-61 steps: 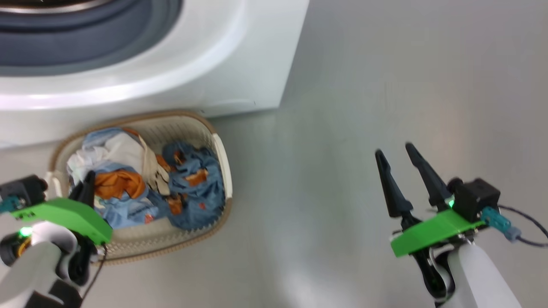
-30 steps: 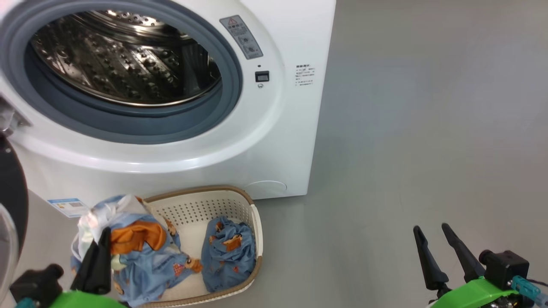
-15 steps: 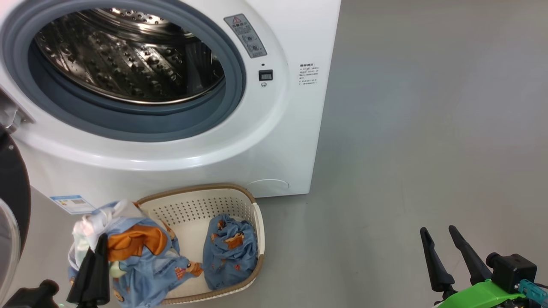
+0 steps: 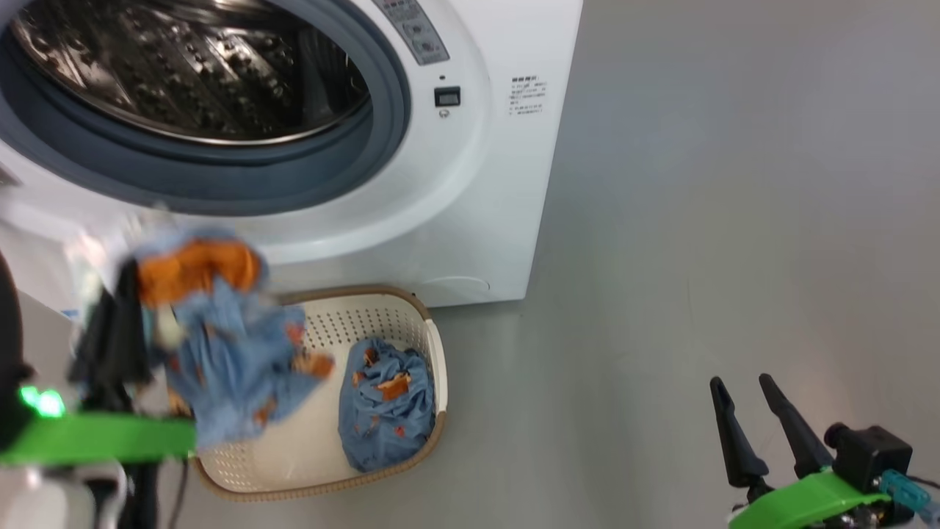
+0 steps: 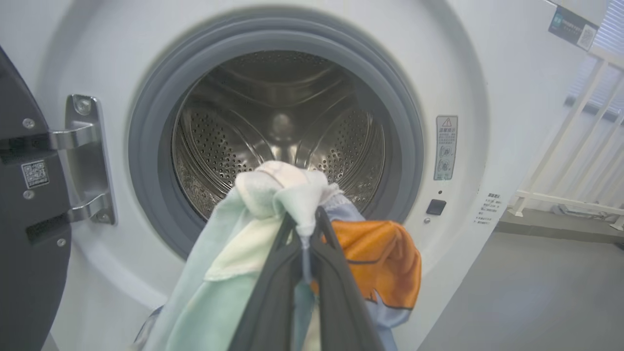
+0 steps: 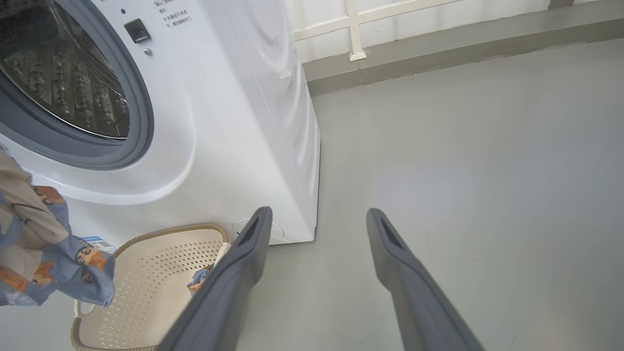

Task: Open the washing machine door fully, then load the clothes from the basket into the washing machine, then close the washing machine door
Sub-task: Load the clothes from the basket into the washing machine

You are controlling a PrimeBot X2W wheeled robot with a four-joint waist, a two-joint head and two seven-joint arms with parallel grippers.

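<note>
I'm looking down on a smooth, matte grey floor [image 4: 698, 220], with a white railing [image 6: 356, 29] along the wall behind the big white front-loading washing machine [image 4: 470, 191]. To the machine's right the floor lies open right up to its side panel. On its left the glossy black round door [image 5: 24, 243] stands swung out on a steel hinge [image 5: 85, 161], so the grey rubber gasket [image 5: 146, 146] and perforated steel drum [image 5: 278, 126] are in plain view. The cream perforated basket [image 4: 433, 345] with the brown woven rim sits on the floor at the foot of the machine's front; I can't tell whether they touch. My left gripper [image 5: 306, 217] is pinched tight on a soft bundle of light blue clothes [image 4: 228, 345] with orange and cream patches, hanging before the lower edge of the machine's opening. A second blue piece [image 4: 385, 404] lies in the basket. My right gripper [image 4: 742, 382] hangs spread wide and empty, well to the machine's right. Half a second ago the bundle hung lower, at the basket's rim; it has since risen against the machine's front, though the head camera tilted too.
</note>
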